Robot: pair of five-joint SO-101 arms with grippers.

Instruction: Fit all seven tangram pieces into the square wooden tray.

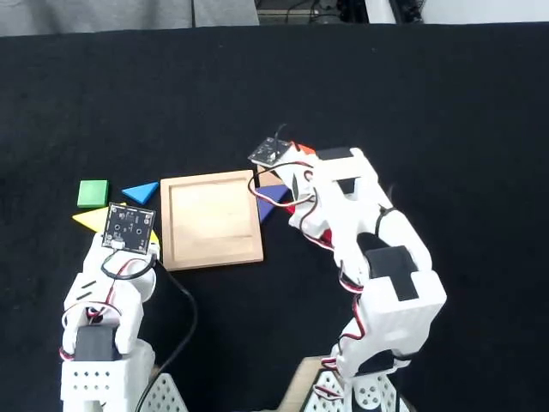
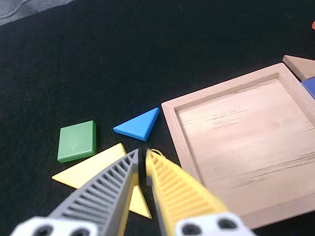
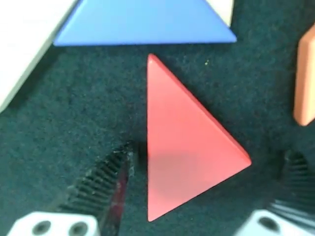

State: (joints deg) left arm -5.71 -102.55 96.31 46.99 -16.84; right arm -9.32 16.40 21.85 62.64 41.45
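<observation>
Fingers splayed: right gripper straddles red wooden triangle, mid-frame.
Likely poised to pinch its edges; left gripper closed, empty.

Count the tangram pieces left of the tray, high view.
3: green square farthest out, blue triangle beside the tray, yellow triangle partly under the left gripper, which might hide more.

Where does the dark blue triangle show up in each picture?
High view: dark blue triangle by the wooden tray's right edge.
Left wrist view: a blue sliver past the tray, beside the tan piece.
Right wrist view: the triangle just beyond the red triangle.
Shared landmark: the tray.
</observation>
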